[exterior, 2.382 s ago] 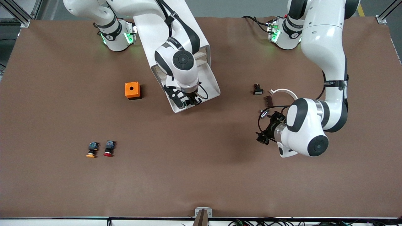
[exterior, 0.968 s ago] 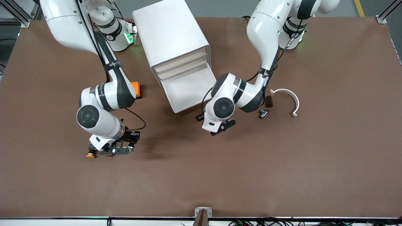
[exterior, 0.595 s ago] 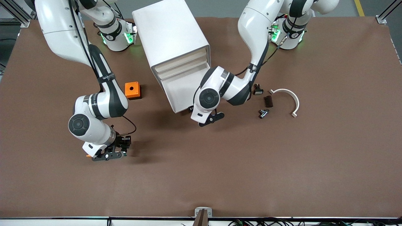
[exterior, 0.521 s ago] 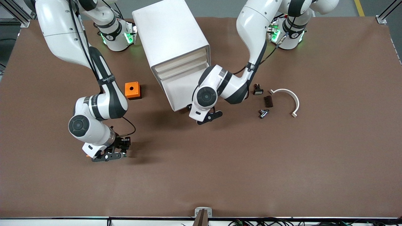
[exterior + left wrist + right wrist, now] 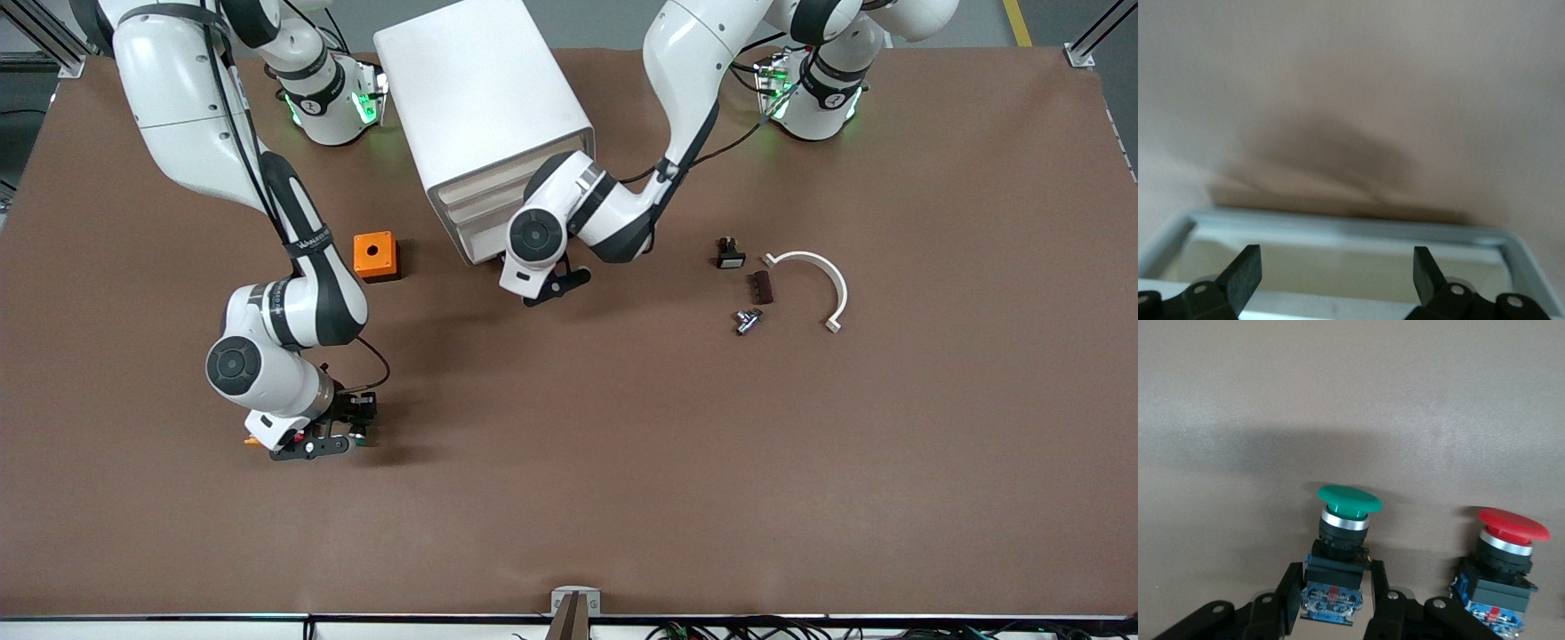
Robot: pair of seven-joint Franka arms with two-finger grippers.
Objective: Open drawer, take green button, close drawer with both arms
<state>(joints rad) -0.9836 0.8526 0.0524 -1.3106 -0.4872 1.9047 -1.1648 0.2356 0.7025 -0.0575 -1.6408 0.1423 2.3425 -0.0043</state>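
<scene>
Closing the drawer [image 5: 476, 233] at upper centre is the step in hand: the open left gripper [image 5: 1338, 273] presses its front, while the green button [image 5: 1341, 540], lower left, is held in the shut right gripper [image 5: 1331, 597] and must next be released.

Front view: the right arm's wrist covers the green button [image 5: 1341, 547] and most of the red-capped button [image 5: 1503, 563] — only a sliver of the orange-capped button [image 5: 252, 439] shows. The left arm hides the drawer [image 5: 480, 233] front. Left wrist view: the drawer's rim is blurred and cut off by the frame's lower edge
</scene>
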